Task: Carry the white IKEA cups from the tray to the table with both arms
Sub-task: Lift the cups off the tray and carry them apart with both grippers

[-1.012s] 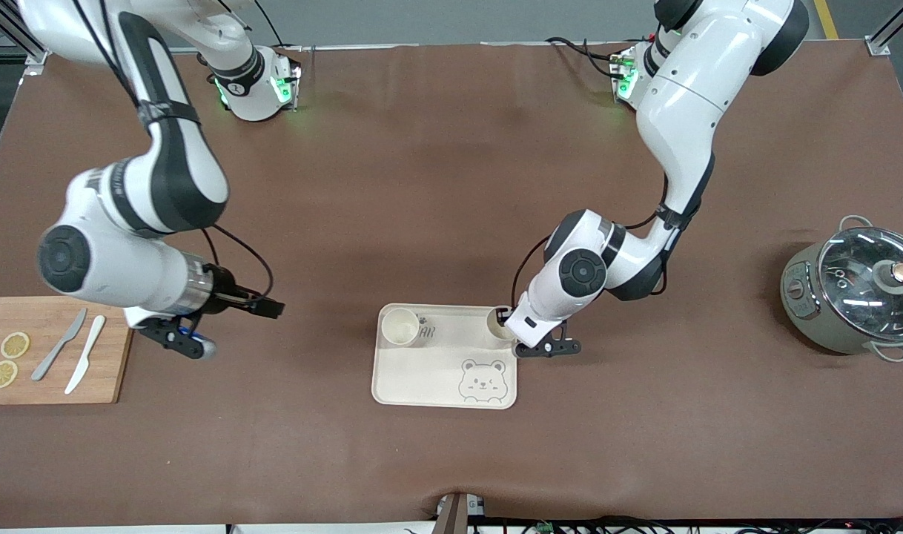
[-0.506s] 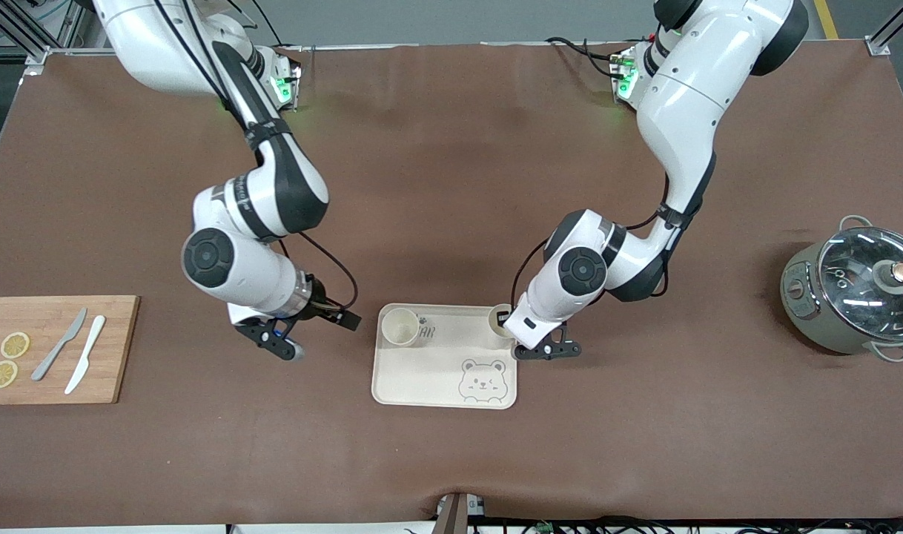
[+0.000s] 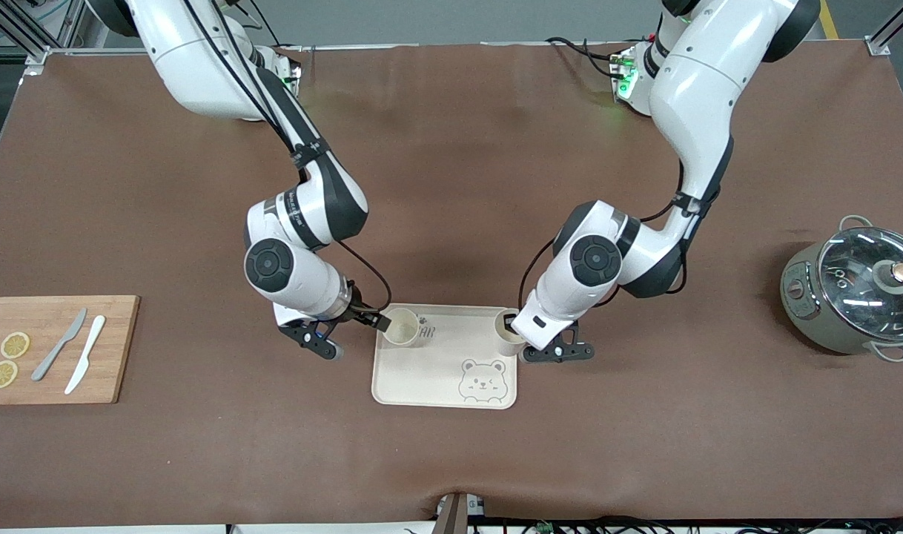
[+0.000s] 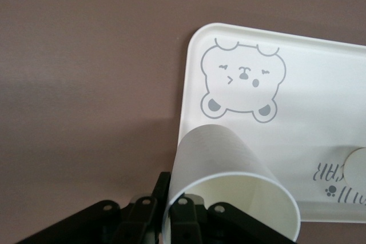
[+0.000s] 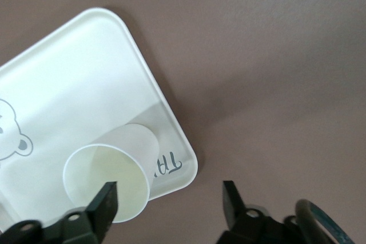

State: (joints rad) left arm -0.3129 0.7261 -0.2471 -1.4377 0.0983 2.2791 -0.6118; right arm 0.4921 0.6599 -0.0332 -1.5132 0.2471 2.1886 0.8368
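**Left gripper has one cup, right gripper open at the other**

Your left gripper (image 3: pixel 512 331) is clamped on the wall of one white cup (image 3: pixel 506 340). The cup is at the corner of the bear tray (image 3: pixel 437 378) that lies toward the left arm's end, on the edge farther from the front camera. In the left wrist view the cup leans, its open mouth toward the camera, above the tray's edge near the printed bear face (image 4: pixel 243 78). You cannot tell from these views whether its base touches the tray.

Your right gripper (image 5: pixel 168 198) is released, with its fingers spread wide. It is low at the tray's corner toward the right arm's end. One finger (image 5: pixel 106 198) is over the rim of the second white cup (image 3: pixel 400 328), and the other is over bare table just off the tray. This cup stands upright on the tray beside the printed lettering, and nothing grips it.

Well away, at the right arm's end, a wooden board (image 3: pixel 114 348) carries two knives and two lemon slices. At the left arm's end stands a grey-green pot (image 3: pixel 815 311) with a glass lid.
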